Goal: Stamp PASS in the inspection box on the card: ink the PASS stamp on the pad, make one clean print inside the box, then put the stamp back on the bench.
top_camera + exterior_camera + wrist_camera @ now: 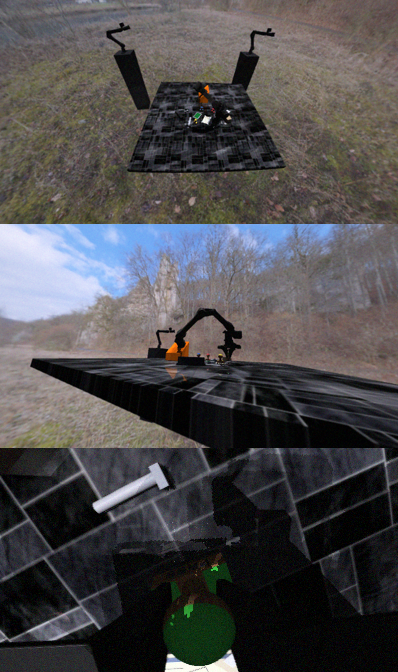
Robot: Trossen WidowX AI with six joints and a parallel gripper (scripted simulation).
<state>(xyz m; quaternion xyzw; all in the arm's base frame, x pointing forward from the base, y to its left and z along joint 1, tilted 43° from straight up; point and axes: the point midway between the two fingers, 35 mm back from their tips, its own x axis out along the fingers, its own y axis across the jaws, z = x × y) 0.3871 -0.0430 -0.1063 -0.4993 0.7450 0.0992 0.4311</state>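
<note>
My gripper (229,357) (193,589) points down, low over the bench, shut on a stamp with a round green knob (199,634). The stamp's brown stem and dark base show between and beyond the fingers in the wrist view. A cream printed card (206,119) (200,667) lies on the bench; only a strip of it shows behind the knob in the wrist view. Its inspection box cannot be made out. A green panel with a white border (197,116) lies beside the card. I cannot tell which thing is the ink pad. The stamp's underside is hidden.
A T-shaped light grey tool (129,492) lies beyond the gripper in the wrist view. Stamps with a blue knob (198,354), a red knob (208,354) and a yellow knob (220,355) stand nearby. A black box (190,361) and an orange block (176,356) (203,99) are behind.
</note>
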